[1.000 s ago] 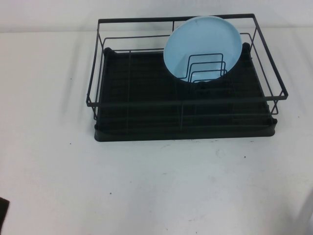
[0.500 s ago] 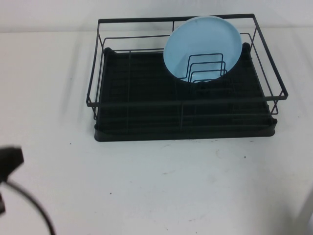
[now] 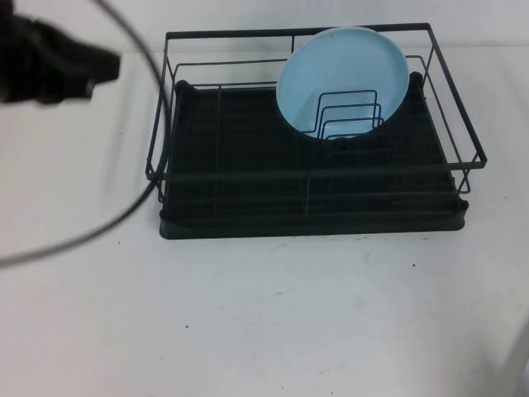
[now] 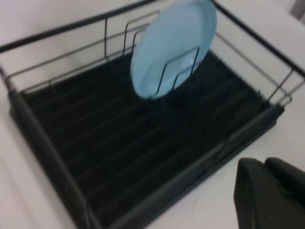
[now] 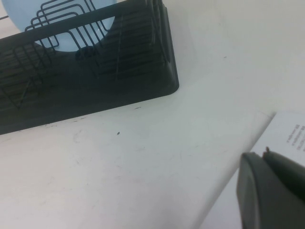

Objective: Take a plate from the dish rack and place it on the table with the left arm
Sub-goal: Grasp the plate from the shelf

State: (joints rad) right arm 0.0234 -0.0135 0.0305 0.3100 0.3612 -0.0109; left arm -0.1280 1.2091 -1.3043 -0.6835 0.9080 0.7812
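White bench (image 3: 264,314) holds a black dish rack (image 3: 310,223); the plate (image 3: 342,78) stands upright, right of the left pincer (image 3: 91,70). Right pincer (image 5: 274,191) parked; both grips unclear.

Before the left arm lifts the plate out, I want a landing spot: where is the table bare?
Bare table spans the front of the dish rack. The plate crowds the rack's rear right; the left gripper hovers at its rear left.

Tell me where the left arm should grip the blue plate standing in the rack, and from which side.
Grip the plate by its top rim, coming down from above. It stands nearly upright, leaning back in the dish rack, with wire dividers across its lower face, so only the upper edge looks free. The left end effector hovers beyond the rack's left end; the right end effector sits parked near the table edge.
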